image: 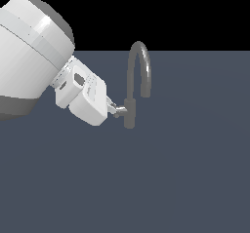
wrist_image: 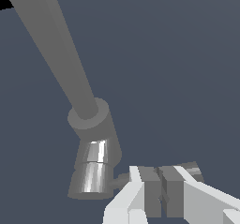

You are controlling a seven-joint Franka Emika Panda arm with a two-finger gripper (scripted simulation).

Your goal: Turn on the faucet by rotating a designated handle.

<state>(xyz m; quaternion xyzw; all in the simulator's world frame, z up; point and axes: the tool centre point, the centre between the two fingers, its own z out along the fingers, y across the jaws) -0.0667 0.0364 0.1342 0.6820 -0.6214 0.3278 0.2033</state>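
At mid-scene on the flat dark slate-blue surface (image: 185, 178) stands the slim grey metallic faucet (image: 130, 111): short cylindrical body, tall arched gooseneck spout curling over to the exterior view's right. The thin round grey lever handle (wrist_image: 191, 170) sits on a short horizontal stub off the body, on the exterior view's left.

The white two-finger gripper (image: 116, 110) is in from that side, fingertips right at the stub. In the wrist view the fingers (wrist_image: 149, 190) are nearly together, only a thin gap between the pads, and the lever runs just behind them. Looks pinched or pressed against it, but I can't tell if it's actually clamped on the handle; contact is hidden.

Judgement: step in hand is the rotation itself. To do it well:
- push along an arc about the stub axis, not a straight line, or the fingers will slide off
- stay near the lever's outer end for leverage
- keep the wrist clear of the body and spout

Materials: body has bright specular bands, so smooth polished metal, low friction. The lever is thin and round, with little to grip. Gripper is matte white with grey pads.
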